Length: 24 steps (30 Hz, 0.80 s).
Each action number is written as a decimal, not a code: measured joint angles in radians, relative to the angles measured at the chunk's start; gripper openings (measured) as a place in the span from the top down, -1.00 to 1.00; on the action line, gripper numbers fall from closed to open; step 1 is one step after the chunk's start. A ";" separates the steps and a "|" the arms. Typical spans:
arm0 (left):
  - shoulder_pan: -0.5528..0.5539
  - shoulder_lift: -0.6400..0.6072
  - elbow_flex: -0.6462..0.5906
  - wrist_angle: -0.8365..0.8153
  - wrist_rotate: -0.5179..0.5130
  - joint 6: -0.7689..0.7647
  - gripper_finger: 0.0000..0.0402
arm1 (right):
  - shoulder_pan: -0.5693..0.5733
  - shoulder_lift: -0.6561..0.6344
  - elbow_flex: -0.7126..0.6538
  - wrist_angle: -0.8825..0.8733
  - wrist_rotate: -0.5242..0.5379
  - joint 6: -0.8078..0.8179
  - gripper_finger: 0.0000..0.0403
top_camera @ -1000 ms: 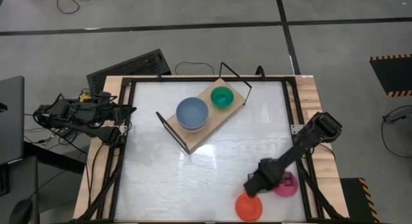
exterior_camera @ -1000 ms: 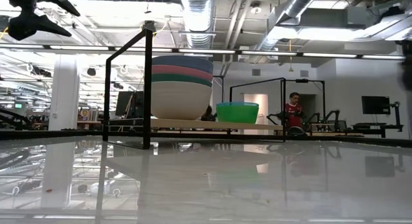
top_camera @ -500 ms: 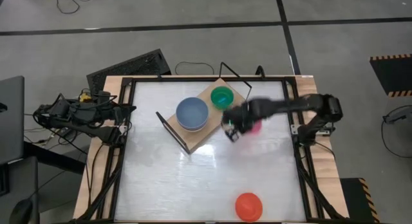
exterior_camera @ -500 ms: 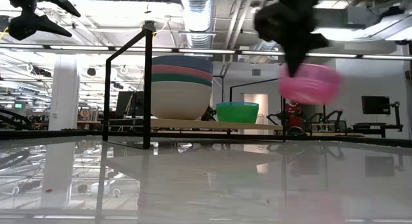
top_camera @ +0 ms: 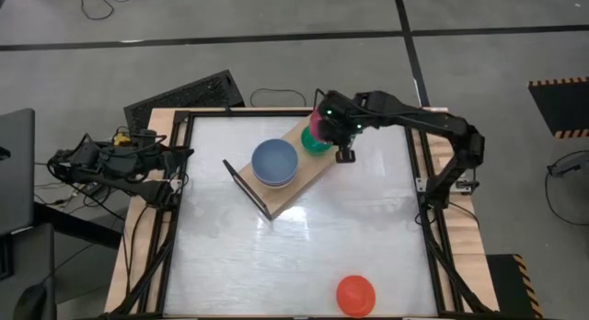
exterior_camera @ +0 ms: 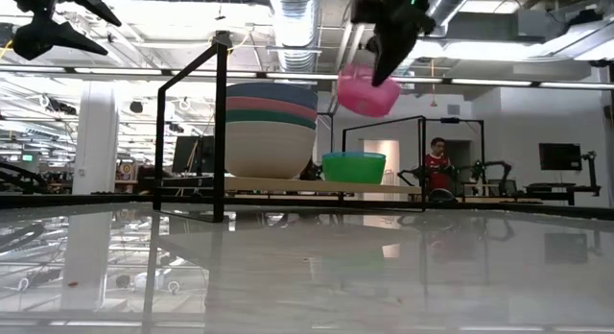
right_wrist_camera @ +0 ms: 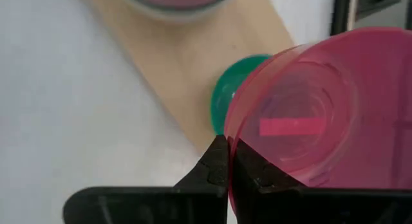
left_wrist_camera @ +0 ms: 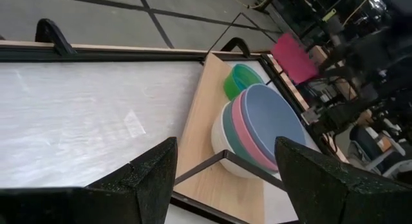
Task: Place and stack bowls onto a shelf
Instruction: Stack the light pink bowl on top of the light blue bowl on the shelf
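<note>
Up and across it has gone: the magenta bowl (exterior_camera: pixel 367 91), over open table half a second back, is now lifted over the far end of the shelf (top_camera: pixel 293 177), carried there by the right gripper (top_camera: pixel 324 118). Fingers clenched tight on the rim, as the right wrist view shows plainly, the two dark fingertips (right_wrist_camera: pixel 215 161) pressed together with the bowl's wall pinched between them. The bowl hangs tilted below the gripper, clear of everything, in the low view.

Directly beneath the gripper, the small green bowl (exterior_camera: pixel 353 167) sits on the shelf board, apart from the magenta one above it. Just beside that, farther along the board from the gripper, stands the stack of large bowls (exterior_camera: pixel 270 129): white at the bottom, then teal, pink, and blue-grey on top. From overhead only the blue-grey one shows.

Well away from the gripper, near the table's front edge, the red bowl (top_camera: pixel 354 293) rests alone on the white table (top_camera: pixel 230 256).

The left gripper (left_wrist_camera: pixel 222 172) waits off the table's left side, fingers spread wide with nothing between them; its wrist camera looks across at the shelf, the stack and the magenta bowl.

Beyond the table in the low view, a person (exterior_camera: pixel 438 166) stands in the room behind.
</note>
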 joint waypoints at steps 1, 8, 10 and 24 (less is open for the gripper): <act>0.000 0.000 0.000 0.000 -0.004 0.000 -0.22 | -0.006 0.013 -0.001 -0.009 0.000 -0.033 0.89; 0.000 0.000 0.000 -0.002 -0.023 -0.023 -0.22 | -0.024 0.138 -0.001 -0.029 0.027 -0.178 0.89; 0.000 0.000 0.000 -0.002 -0.028 -0.036 -0.22 | -0.031 0.166 -0.002 -0.029 0.028 -0.180 0.89; 0.000 0.000 0.000 -0.026 -0.033 -0.064 -0.22 | -0.065 0.214 -0.001 0.013 0.058 -0.157 0.89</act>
